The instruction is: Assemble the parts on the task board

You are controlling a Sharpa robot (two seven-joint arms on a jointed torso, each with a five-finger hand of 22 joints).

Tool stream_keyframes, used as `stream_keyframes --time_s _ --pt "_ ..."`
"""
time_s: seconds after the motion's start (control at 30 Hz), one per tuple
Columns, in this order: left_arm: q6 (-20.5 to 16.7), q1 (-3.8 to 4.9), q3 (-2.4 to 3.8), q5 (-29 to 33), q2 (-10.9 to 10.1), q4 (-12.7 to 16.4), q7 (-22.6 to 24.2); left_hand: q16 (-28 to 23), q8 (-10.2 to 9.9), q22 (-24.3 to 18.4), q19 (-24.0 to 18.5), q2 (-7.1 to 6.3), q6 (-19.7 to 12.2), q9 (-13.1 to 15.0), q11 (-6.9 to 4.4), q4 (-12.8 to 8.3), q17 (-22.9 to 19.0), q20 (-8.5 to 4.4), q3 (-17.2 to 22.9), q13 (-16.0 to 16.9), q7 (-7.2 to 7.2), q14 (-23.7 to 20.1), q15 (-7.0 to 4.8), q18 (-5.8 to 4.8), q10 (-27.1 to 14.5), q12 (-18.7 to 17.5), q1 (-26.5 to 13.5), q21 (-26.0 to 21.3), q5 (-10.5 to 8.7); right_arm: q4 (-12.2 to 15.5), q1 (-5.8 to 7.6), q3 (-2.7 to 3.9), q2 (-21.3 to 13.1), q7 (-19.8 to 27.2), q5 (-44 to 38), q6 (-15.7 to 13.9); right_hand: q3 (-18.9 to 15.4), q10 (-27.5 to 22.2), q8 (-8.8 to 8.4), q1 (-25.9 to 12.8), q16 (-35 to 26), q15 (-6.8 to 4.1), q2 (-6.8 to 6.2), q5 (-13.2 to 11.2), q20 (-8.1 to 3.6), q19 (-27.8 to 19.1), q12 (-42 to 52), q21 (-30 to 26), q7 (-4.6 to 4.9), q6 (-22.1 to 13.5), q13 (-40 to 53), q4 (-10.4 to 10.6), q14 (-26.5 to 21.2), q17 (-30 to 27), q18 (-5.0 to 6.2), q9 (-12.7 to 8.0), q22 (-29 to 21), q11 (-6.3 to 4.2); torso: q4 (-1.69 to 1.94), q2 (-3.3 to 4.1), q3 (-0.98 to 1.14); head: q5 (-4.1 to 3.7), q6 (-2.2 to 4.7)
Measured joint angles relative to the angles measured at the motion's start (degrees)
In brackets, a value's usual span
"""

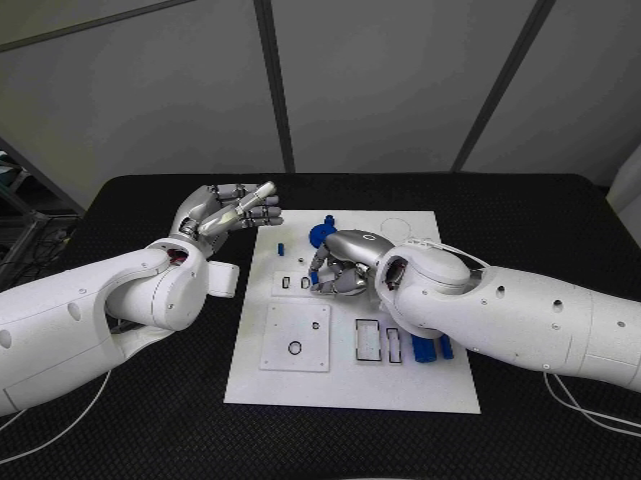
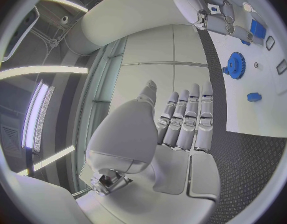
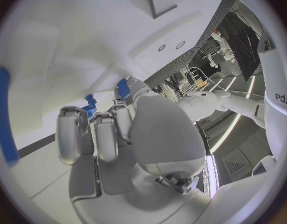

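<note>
The white task board [image 1: 352,385] lies in the middle of the black table. A blue gear [image 1: 322,236] stands at its far end, with a small blue piece [image 1: 283,247] to its left. Two long blue parts [image 1: 433,347] lie near the board's right edge. My right hand [image 1: 342,265] is low over the board just in front of the gear, fingers curled down by the small slots [image 1: 293,284]. A blue part [image 2: 258,29] sits at its fingertips; whether it is gripped is hidden. My left hand [image 1: 231,212] is raised left of the board, fingers straight and holding nothing.
A square white insert [image 1: 296,336] with a small black ring [image 1: 294,347] sits on the board's near left. Rectangular outlined slots [image 1: 368,340] lie beside it. Bare black table [image 1: 133,205] surrounds the board, and loose cables [image 1: 594,410] trail at the near right.
</note>
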Motion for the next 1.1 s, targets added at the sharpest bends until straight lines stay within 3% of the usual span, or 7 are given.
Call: stream_keyframes --time_s 0.6,1.1 --pt "0.0 0.0 0.0 0.01 0.04 -0.09 -0.04 0.0 0.0 0.01 0.0 0.0 0.0 0.0 0.0 0.0 -0.01 0.0 0.0 0.0 0.0 0.0 0.0 0.0 0.0 0.0 0.0 0.0 0.0 0.17 -0.03 0.0 -0.06 -0.34 -0.49 0.23 -0.04 -1.34 -1.33 -1.17 0.0 0.62 -1.18 -0.22 0.62 -0.62 -1.32 -0.49 0.89 -2.45 -0.33 0.04 -0.2 -0.01 0.0 -0.63 -0.01 0.91 0.0 0.01 0.0 0.0 0.09" --pt "0.03 -0.01 0.0 0.01 0.14 -0.27 -0.16 -0.23 0.0 -0.04 0.0 0.31 0.0 0.0 0.0 0.0 -0.02 0.0 0.0 0.0 0.0 0.0 0.0 0.0 0.0 -0.23 0.31 0.0 0.0 0.29 -0.18 -0.11 -0.06 -0.61 -0.74 -0.21 -0.86 -3.07 -3.08 -2.19 0.0 1.44 -2.2 -2.0 1.12 -1.12 -3.32 -0.72 1.94 -7.34 -2.27 0.86 -0.21 -0.01 0.0 -1.21 -0.01 1.84 0.0 0.01 0.02 0.1 0.3"
